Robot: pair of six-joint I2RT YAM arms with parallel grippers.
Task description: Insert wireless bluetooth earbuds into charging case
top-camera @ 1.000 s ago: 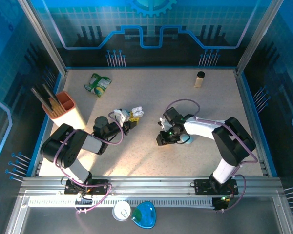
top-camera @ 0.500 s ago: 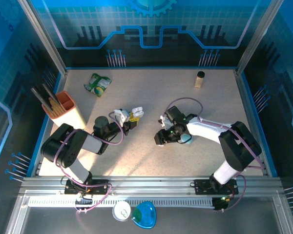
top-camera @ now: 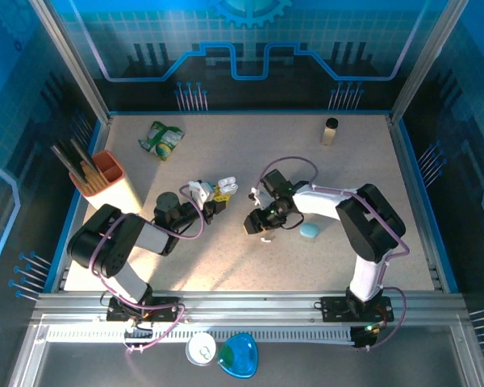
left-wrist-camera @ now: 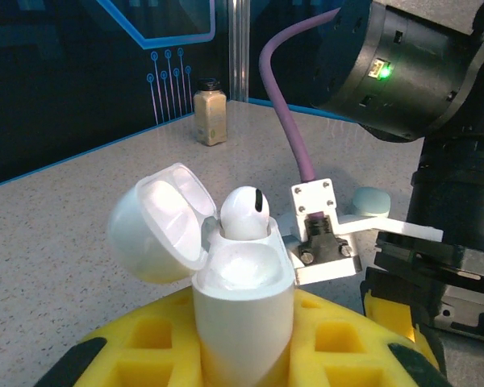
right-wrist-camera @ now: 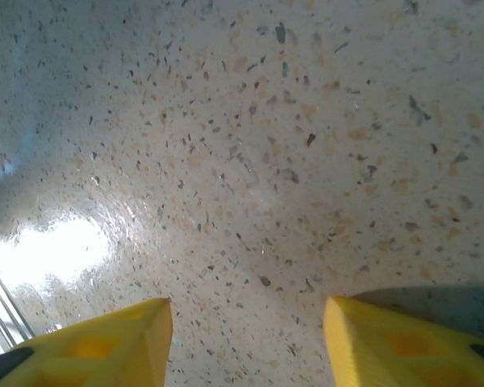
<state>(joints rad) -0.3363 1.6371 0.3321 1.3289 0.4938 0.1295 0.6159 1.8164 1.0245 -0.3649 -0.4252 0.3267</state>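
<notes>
"One white earbud (left-wrist-camera: 244, 214) noted, seated upright in the white charging case (left-wrist-camera: 242, 298). The case lid (left-wrist-camera: 157, 226) is hinged back to the left. What holds the case?"

"Left end effector (top-camera: 216, 196), clamped narrow on the lower body of the case, with its yellow pads (left-wrist-camera: 339, 339) on either side. It is left of centre over the surface (top-camera: 226, 258)."

"Right end effector?"

"Right end effector (right-wrist-camera: 246, 339) has its fingers partly apart with nothing between them and speckled surface below. From above it hangs just right of the charging case, near but not touching."

"Other items?"

"One pale teal pebble-shaped case (top-camera: 310, 230) lies on the surface to the right of the right end effector. An orange holder (top-camera: 105, 173) with dark tools stands at the left edge, a green packet (top-camera: 163, 139) lies beyond it, and a small bottle (top-camera: 331, 131) stands far right."
</notes>
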